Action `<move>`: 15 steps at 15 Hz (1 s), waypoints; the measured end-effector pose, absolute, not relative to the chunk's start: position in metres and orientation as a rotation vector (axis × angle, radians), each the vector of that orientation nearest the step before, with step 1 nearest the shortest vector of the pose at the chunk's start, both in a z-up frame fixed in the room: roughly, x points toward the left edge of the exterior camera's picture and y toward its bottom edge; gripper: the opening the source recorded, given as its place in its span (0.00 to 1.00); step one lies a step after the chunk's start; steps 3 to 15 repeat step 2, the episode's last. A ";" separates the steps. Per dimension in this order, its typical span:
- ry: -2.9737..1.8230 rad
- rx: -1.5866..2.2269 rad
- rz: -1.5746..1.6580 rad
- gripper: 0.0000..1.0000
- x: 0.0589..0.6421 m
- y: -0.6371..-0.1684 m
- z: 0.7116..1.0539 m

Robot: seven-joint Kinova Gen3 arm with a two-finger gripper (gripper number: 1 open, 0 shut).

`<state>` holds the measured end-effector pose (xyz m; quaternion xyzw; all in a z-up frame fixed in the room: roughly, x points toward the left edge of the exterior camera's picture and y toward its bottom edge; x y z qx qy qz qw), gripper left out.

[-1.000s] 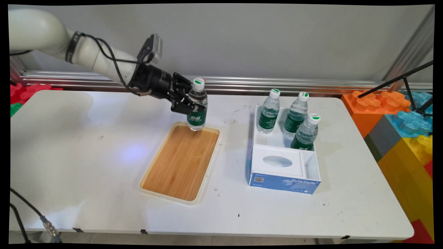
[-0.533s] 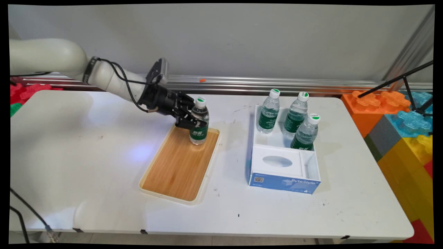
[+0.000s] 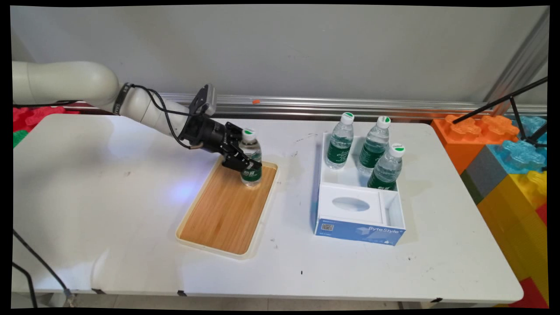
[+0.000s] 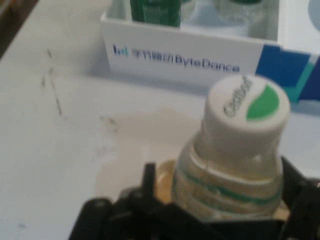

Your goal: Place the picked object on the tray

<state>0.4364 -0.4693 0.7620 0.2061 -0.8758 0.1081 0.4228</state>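
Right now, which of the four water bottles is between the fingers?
The bottle at the wooden tray's far end, between the gripper's open fingers. The other three bottles stand in the white box.

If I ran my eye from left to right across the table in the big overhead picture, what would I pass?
White arm → black gripper open around a water bottle on the wooden tray → white and blue box holding three bottles → coloured toy blocks.

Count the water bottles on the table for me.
4. One bottle is between the gripper's open fingers on the wooden tray; three bottles stand in the white box. None seem hidden.
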 end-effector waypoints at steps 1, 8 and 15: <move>-2.193 0.512 0.266 1.00 0.436 -0.470 0.761; -2.194 0.511 0.260 1.00 0.437 -0.469 0.760; -2.194 0.511 0.260 1.00 0.437 -0.469 0.760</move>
